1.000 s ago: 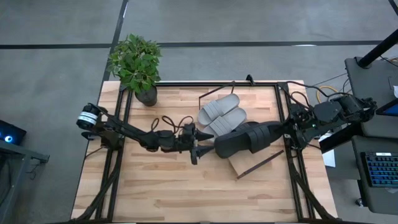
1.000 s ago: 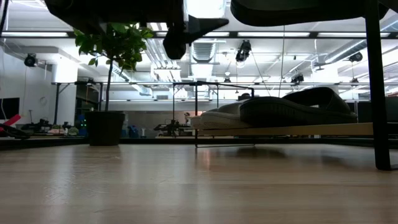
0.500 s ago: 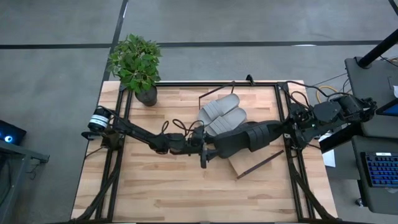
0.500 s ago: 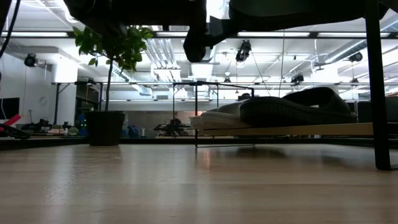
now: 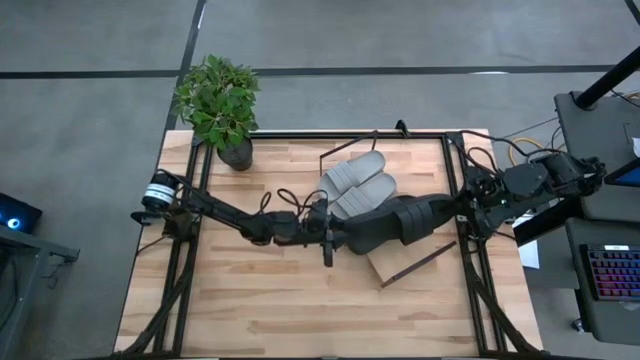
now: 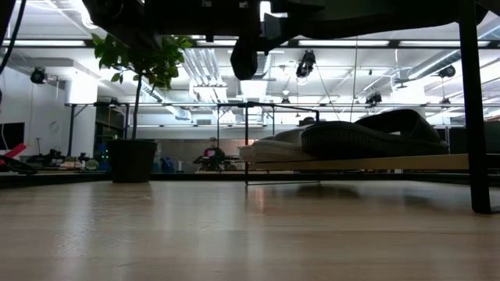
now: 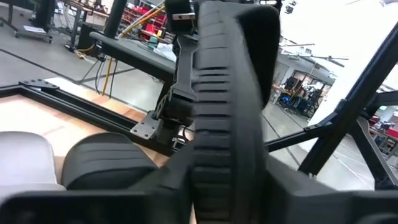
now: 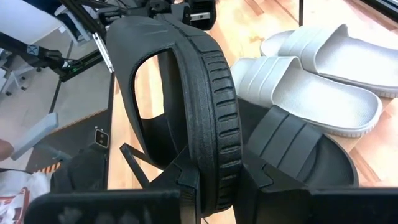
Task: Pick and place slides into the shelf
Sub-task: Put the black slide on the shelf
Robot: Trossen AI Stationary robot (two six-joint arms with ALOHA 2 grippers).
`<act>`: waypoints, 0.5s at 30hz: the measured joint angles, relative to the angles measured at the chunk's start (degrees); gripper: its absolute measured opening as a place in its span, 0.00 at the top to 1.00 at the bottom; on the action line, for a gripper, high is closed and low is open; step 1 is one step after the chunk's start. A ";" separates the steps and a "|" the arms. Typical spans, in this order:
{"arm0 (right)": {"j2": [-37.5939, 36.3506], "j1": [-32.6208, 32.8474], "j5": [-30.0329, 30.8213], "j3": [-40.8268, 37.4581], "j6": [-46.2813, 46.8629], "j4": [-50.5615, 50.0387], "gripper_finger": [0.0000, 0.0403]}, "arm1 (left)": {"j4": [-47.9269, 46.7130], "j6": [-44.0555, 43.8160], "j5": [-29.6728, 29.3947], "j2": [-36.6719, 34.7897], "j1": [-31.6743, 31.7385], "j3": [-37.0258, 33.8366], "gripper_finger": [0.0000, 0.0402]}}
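Right now the right pincer [image 8: 214, 186] is clamped on the edge of a black slide [image 8: 193, 106], holding it on its side above the shelf [image 5: 385, 268]. On that shelf lie the light grey pair [image 5: 355, 180] side by side, and the other black slide [image 8: 298, 149] just beside the nearer grey one. The left pincer [image 5: 328, 240] hangs at the held slide's toe end, near the shelf's edge; its fingers are slightly apart and closing. A potted plant [image 5: 220, 105] stands on the surface [image 5: 270, 310], well apart from the shelf.
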 joint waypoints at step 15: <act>-0.11 0.02 3.04 1.56 -9.69 0.31 0.74 | -0.07 -5.48 5.29 -0.09 1.10 0.59 0.88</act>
